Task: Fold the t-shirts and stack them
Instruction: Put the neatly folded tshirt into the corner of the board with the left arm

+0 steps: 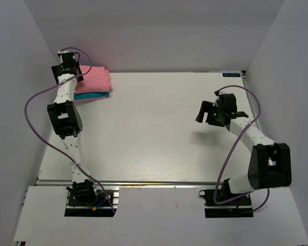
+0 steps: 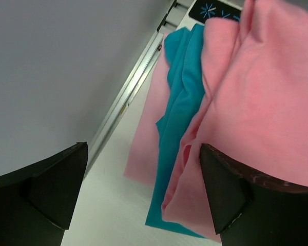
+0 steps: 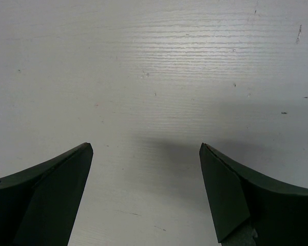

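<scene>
Three folded t-shirts lie stacked at the table's far left corner: the salmon-pink shirt (image 1: pixel 96 78) on top, the teal-blue shirt (image 1: pixel 94 95) under it, and the pale pink shirt (image 1: pixel 88 100) at the bottom with only an edge showing. In the left wrist view, salmon-pink (image 2: pixel 262 102) overlies teal-blue (image 2: pixel 182 92) and pale pink (image 2: pixel 142 138). My left gripper (image 1: pixel 68 62) (image 2: pixel 143 147) is open at the stack's left edge, with one finger (image 2: pixel 231 195) above the salmon-pink fold and nothing gripped. My right gripper (image 1: pixel 205 110) (image 3: pixel 145 147) is open and empty above bare table at the right.
The white table (image 1: pixel 154 133) has an aluminium edge rail (image 2: pixel 128 97) just left of the stack, and the grey wall (image 2: pixel 56 66) stands close beside it. A black label with blue marks (image 2: pixel 215 10) lies beyond the stack. Purple cables loop off both arms.
</scene>
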`<state>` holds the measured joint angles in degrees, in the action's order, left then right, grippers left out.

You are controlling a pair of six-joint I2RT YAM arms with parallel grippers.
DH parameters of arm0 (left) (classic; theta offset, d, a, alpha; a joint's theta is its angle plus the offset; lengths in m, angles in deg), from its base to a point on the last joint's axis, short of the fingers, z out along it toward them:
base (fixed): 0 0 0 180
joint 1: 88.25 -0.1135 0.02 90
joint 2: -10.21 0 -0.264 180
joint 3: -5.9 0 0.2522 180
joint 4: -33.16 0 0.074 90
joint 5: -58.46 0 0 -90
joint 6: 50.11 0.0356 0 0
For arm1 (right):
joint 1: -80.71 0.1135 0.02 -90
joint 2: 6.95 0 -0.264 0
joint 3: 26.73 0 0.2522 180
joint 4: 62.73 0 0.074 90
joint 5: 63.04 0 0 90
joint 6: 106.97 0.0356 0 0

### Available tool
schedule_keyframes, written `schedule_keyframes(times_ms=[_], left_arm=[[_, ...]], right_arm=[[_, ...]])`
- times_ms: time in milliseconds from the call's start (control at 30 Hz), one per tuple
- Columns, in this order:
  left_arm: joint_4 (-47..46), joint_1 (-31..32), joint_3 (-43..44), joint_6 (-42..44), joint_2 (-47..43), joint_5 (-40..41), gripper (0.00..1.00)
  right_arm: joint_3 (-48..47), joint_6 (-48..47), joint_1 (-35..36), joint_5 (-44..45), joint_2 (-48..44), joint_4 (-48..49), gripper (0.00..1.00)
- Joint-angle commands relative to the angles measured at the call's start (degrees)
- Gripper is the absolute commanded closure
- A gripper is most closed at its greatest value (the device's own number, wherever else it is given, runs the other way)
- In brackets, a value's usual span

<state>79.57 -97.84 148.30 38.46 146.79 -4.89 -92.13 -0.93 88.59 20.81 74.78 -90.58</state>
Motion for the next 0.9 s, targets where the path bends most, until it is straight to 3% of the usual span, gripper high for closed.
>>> schedule_keyframes(times_ms=[0,133,233,300,400,433,500,633,767,867], left_arm=[[3.7,0.0,0.8,-4.5,-7.2,-2.0,0.0],[3.7,0.7,-1.3,-5.2,-14.8,-7.9,0.0],[8.3,2.0,-3.1,-7.9,-21.0,-6.5,0.0],[9.1,2.0,-7.3,-9.5,-24.6,-12.9,0.0],[7.0,4.8,-20.2,-11.0,-34.0,-18.7,0.0],[3.1,5.8,-28.8,-12.5,-36.6,-20.0,0.0],[-1.6,8.3,-37.2,-13.5,-44.5,-23.9,0.0],[-11.2,20.4,-57.2,-15.6,-54.2,-28.9,0.0],[-10.7,30.1,-63.8,-17.2,-55.8,-25.1,0.0],[-13.4,32.8,-67.9,-17.2,-58.3,-28.0,0.0]], right_arm=[[-2.3,-1.2,-0.1,-0.9,-3.4,-1.0,0.1],[-2.9,-1.4,-0.2,-1.5,-6.1,-1.4,0.1],[-2.7,-1.4,-0.1,-3.0,-7.8,-0.7,0.1],[-1.2,-1.1,-0.2,-4.9,-9.2,0.4,0.1],[1.9,-0.1,-0.2,-6.2,-11.0,2.7,0.1],[2.4,0.0,-0.1,-6.2,-11.2,2.9,0.1],[4.5,0.2,-0.1,-5.8,-12.6,3.4,0.1],[7.8,0.7,-0.1,-4.0,-16.8,2.8,0.1],[12.2,1.5,-0.1,-1.1,-20.7,2.5,0.1],[15.3,2.2,-0.2,-1.0,-24.6,3.4,0.1]])
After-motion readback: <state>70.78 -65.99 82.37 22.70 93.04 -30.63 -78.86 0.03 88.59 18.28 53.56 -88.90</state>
